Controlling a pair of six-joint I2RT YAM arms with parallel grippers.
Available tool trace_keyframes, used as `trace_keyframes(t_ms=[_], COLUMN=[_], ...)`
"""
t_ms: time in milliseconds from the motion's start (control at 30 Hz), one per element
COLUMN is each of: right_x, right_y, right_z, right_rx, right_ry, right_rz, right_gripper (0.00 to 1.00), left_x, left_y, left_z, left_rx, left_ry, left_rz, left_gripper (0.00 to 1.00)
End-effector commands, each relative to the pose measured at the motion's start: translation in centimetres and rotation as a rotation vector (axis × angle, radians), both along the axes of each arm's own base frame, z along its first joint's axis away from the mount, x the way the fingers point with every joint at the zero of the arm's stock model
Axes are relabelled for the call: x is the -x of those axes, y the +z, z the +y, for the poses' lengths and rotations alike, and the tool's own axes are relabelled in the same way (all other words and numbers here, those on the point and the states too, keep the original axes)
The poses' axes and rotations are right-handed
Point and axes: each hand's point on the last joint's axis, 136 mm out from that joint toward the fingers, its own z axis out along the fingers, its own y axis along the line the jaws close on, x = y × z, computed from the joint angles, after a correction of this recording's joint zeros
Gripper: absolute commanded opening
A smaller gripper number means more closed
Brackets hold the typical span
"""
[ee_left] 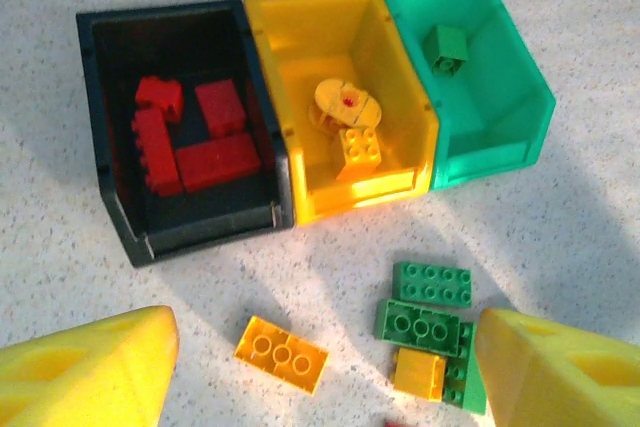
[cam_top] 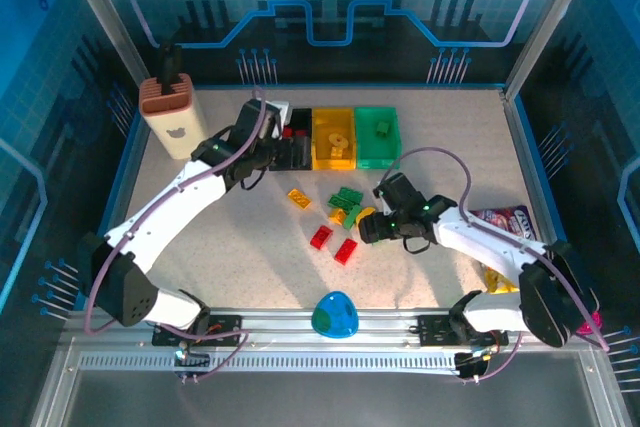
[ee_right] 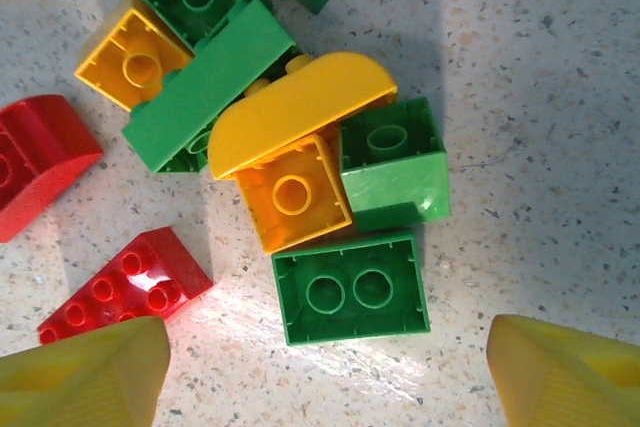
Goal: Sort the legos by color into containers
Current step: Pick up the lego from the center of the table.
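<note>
Three bins stand in a row at the back: black (ee_left: 100, 117), yellow (ee_left: 360, 197) and green (ee_left: 500, 147). Red legos (ee_left: 215, 162) lie in the black one, yellow pieces (ee_left: 358, 152) in the yellow one, a green brick (ee_left: 445, 49) in the green one. My left gripper (cam_top: 275, 152) hovers open and empty by the black bin; a loose yellow brick (ee_left: 281, 353) lies below it. My right gripper (ee_right: 325, 377) is open over the mixed pile (cam_top: 350, 209), nothing between its fingers, with an upside-down green brick (ee_right: 350, 287) just ahead of them. Two red bricks (cam_top: 333, 244) lie left of the pile.
A beige block with a brown top (cam_top: 170, 112) stands at the back left. A blue-green egg (cam_top: 334, 315) sits at the near edge between the arm bases. A snack bag (cam_top: 505, 222) lies on the right under my right arm. Raised walls border the table.
</note>
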Motion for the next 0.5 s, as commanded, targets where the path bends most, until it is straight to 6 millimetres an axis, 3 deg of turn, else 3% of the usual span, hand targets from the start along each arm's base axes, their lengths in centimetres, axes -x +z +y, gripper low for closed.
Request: trace_keyframes(t_ms=[0,267,467], right_x=[-0.2,-0.6,-1.1], right_y=[-0.5,-3.0,-4.5], right_z=[-0.2,-0.1,0.0], right_rx=[0.072,0.152,0.194], right_ry=[0.014,0.035,0.048], right_rz=[0.012,0.079,0.108], right_gripper=[0.82,0.77,0.73], left_x=[1.3,5.3,7.3], left_y=[0.4,-3.9,-5.7], left_z=[1.0,3.2,4.7], left_rx=[0.030,0.046,0.026], left_ry=[0.030,0.081,0.108], left_rz=[-0.031,0.045,0.063], left_gripper=[0.78,0.74,0.73])
